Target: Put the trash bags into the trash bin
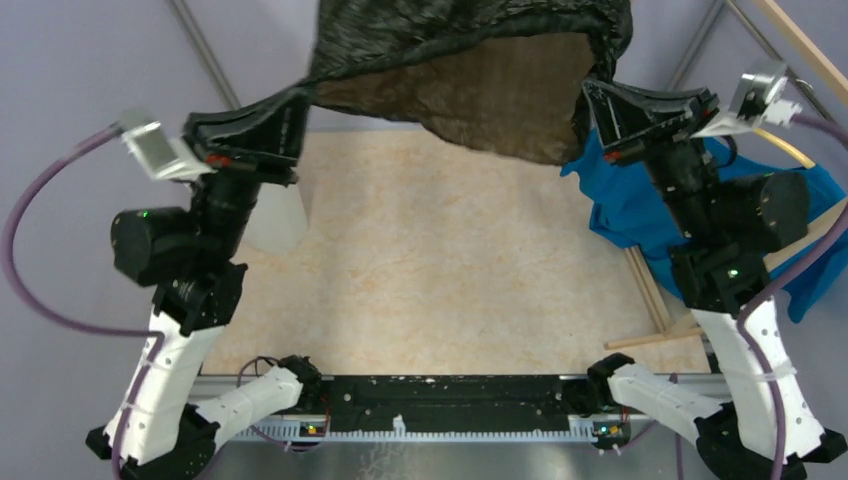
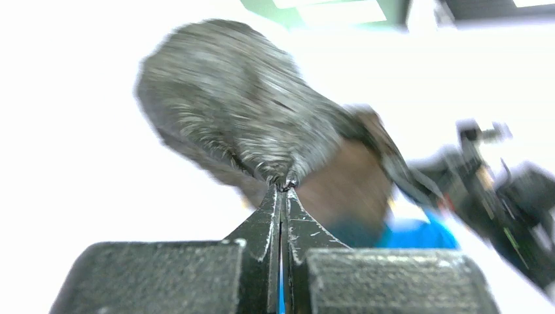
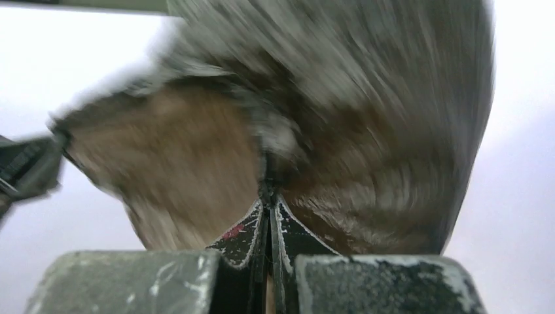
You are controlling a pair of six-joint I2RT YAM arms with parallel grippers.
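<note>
Beige marbled tabletop (image 1: 450, 280) fills the middle of the overhead view. At left, the left arm rears up with its wrist bent inward. The left gripper (image 1: 303, 97) is clenched on one edge of the trash bag (image 1: 470, 60), jaws pressed together on a pinch of film. The trash bin (image 1: 278, 218) stands just behind that arm, largely hidden by it. The trash bag hangs stretched between both arms above the far side, brownish where pulled thin. At right, the raised right gripper (image 1: 592, 92) pinches the other edge tightly, above a blue T-shirt (image 1: 620, 205) and wooden slats (image 1: 650, 290).
</note>
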